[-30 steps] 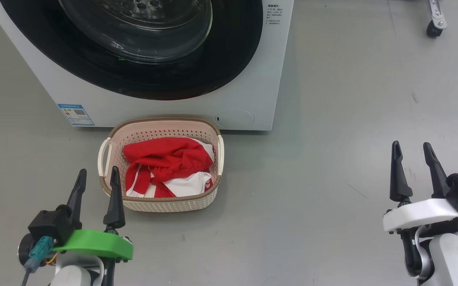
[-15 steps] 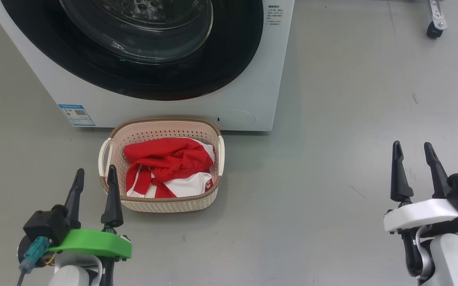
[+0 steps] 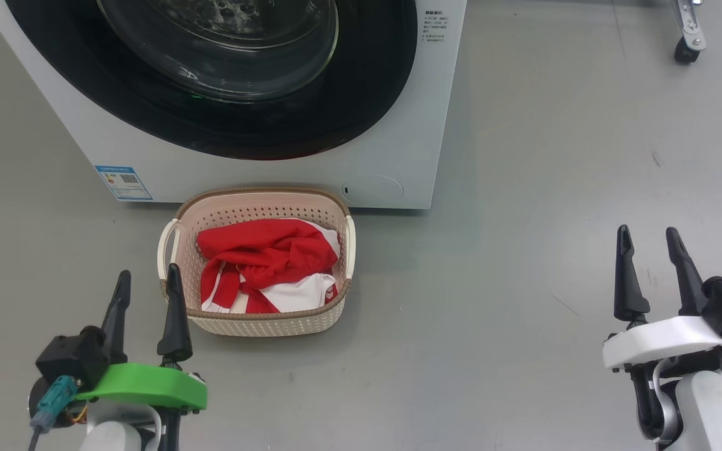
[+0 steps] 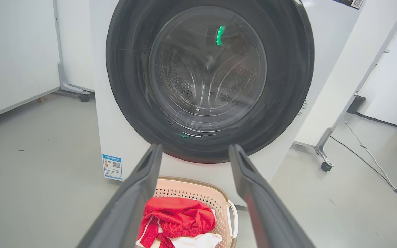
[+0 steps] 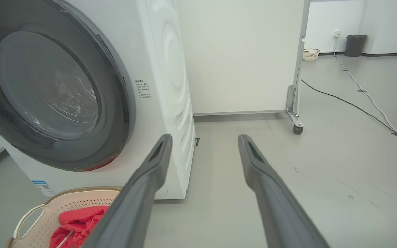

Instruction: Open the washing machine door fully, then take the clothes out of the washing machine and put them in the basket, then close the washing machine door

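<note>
1. Washing machine (image 3: 392, 144): white, at 11 to 12 o'clock in the head view, which cuts off its upper part. The right wrist view adds its ribbed side wall.
2. Door (image 4: 288, 86): black rim, glass bowl, shut flush against the machine's front. The left wrist view shows most of it, with the bare drum behind the glass and a green glint. The head view shows its lower arc.
3. Partition (image 5: 246, 51): white, on casters, at 1 o'clock in the right wrist view. Near it are a cable (image 5: 357, 106) on the floor (image 3: 555, 188) and a far dark bin (image 5: 355, 44).
4. Basket (image 3: 261, 322): on the floor, just at 6 o'clock of the machine.
5. Clothes (image 3: 261, 250): red and white, heaped inside the basket.
6. Left gripper (image 3: 148, 272): at 7 o'clock in the head view, fingers pointing to 12. Jaws parted wide, holding nothing. One finger overlaps the basket's near left corner there; contact cannot be told.
7. Right gripper (image 3: 647, 230): at 4 o'clock, well apart from the basket, fingers pointing to 12. Jaws parted wide, holding nothing, over bare floor.
</note>
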